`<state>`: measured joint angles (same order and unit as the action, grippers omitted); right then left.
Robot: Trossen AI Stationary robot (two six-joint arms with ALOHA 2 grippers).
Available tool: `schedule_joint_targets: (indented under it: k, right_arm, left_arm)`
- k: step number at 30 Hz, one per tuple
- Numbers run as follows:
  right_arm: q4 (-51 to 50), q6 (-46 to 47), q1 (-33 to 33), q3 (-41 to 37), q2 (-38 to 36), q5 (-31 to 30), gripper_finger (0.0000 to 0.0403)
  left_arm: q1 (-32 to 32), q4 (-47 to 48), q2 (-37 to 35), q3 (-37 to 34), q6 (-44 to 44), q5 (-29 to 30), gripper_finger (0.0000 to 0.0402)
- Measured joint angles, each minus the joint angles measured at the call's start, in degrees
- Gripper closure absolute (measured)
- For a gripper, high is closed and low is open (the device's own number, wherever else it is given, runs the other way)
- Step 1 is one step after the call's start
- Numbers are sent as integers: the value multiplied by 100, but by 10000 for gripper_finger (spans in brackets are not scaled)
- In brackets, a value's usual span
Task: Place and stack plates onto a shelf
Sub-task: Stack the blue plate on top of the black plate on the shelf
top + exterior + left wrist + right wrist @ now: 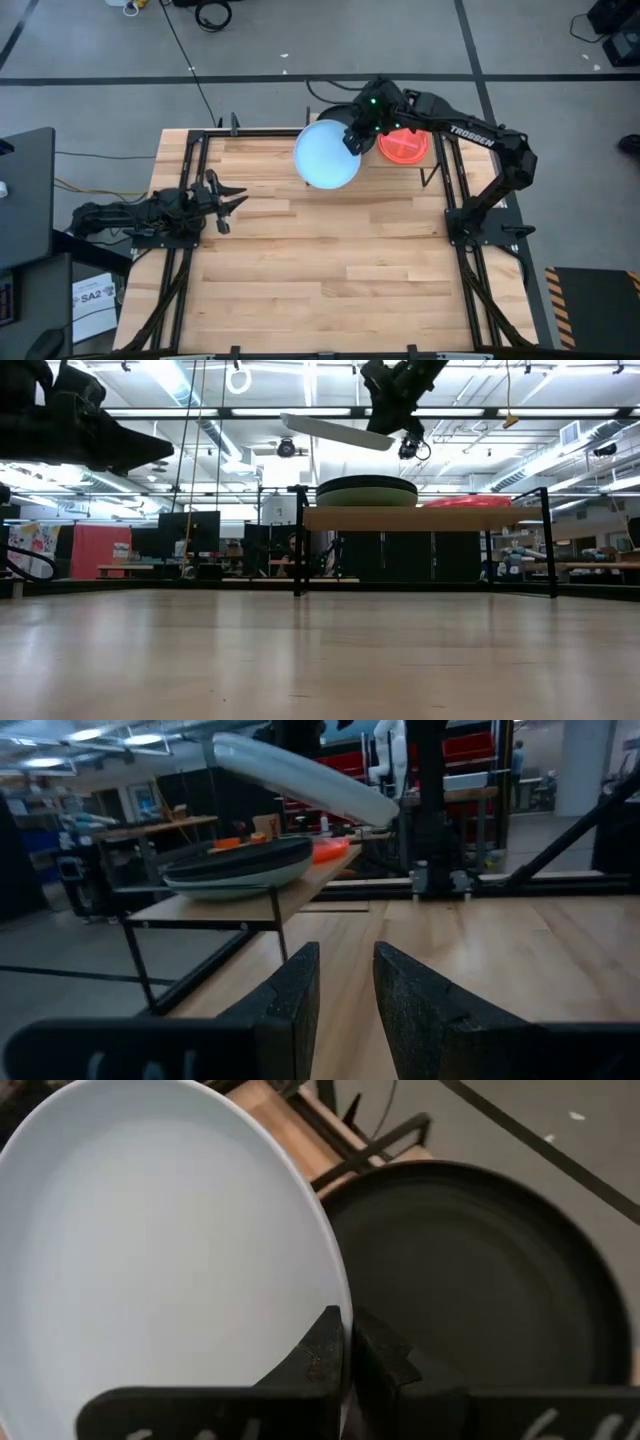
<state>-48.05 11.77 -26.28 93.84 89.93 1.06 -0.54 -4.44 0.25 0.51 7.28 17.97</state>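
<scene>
The right tool (352, 138) grasps the light blue plate (326, 153) by its rim, tilted above the black plate (480, 1270) on the shelf (410, 518). The light blue plate seems light, stiff and slippery, so the rim is the best hold. The left tool (222, 200) waits partly released over the table (330, 260).

The light blue plate (326, 153) was round and smooth, and it was held in the air by its rim, between the closed fingers of the right gripper (352, 140). It was tilted, with the free edge higher and reaching away from the gripper, toward the table's middle. Directly under the gripper, the black plate (480, 1270) lay flat on a pale green plate (366, 498), both resting on the shelf (410, 518). The shelf was a light-wood board on thin black legs. Beside the gripper, on the shelf's other half, lay a red plate (403, 145) over an orange one.
</scene>
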Motion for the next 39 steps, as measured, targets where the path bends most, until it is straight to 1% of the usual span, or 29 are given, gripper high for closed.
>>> schedule_joint_targets:
  k: [5, 21, 28, 39]
  right_arm:
    - [-9, -42, -322, 0, 0, 0, 382]
    - [-38, 8, -1529, -4, 0, 2, 382]
    - [-377, 6, -1670, -9, 0, 2, 382]
    - [-393, 6, -1668, -9, 0, 2, 376]
  left_arm:
    - [0, -45, 0, -2, 93, 302, 299]
    - [0, -47, -2, -4, 44, 315, 299]
    - [0, -47, -1, -4, 40, 315, 299]
    - [0, -47, 0, -4, 36, 318, 299]
